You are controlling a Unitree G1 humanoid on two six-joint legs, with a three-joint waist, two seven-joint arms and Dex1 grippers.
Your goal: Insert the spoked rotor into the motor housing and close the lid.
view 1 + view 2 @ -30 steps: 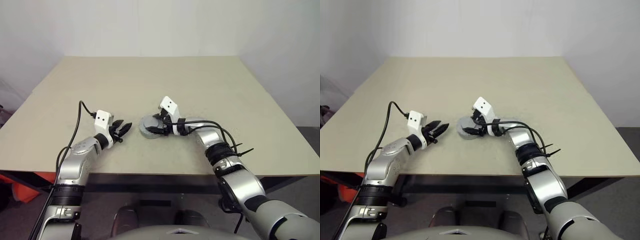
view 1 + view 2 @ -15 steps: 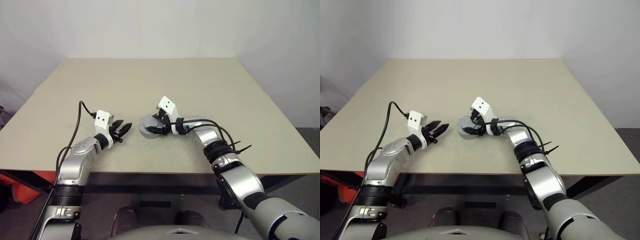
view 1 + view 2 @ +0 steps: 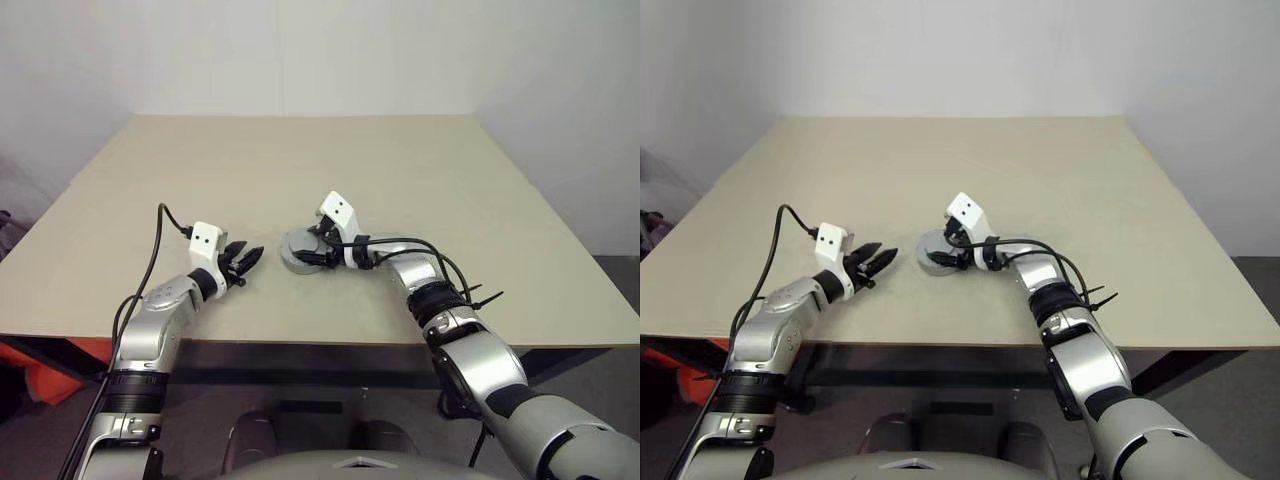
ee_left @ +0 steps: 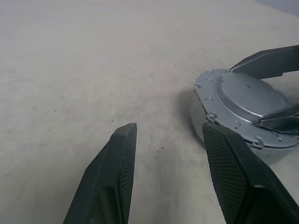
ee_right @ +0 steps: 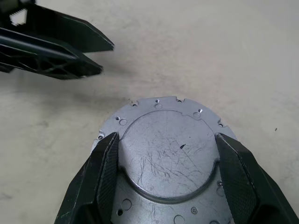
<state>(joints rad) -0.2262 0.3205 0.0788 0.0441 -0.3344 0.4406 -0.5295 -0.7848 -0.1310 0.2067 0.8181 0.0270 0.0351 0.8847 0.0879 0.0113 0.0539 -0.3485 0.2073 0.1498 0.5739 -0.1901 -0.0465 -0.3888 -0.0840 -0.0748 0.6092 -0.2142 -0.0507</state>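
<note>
The motor housing (image 3: 294, 254) stands on the table near the front edge, a round grey metal casing. A flat silver lid (image 5: 168, 154) with a raised round centre sits on top and covers its inside. The spoked rotor is hidden. My right gripper (image 5: 167, 137) reaches over the housing from the right, its fingers (image 5: 105, 172) pressed against either side of the lid's raised centre. My left gripper (image 4: 170, 128) hovers low over the table just left of the housing, open and empty, and does not touch it.
The beige table (image 3: 300, 160) stretches wide behind and to both sides of the housing. A black cable (image 3: 155, 250) loops over my left forearm. The table's front edge (image 3: 320, 343) runs close below both hands.
</note>
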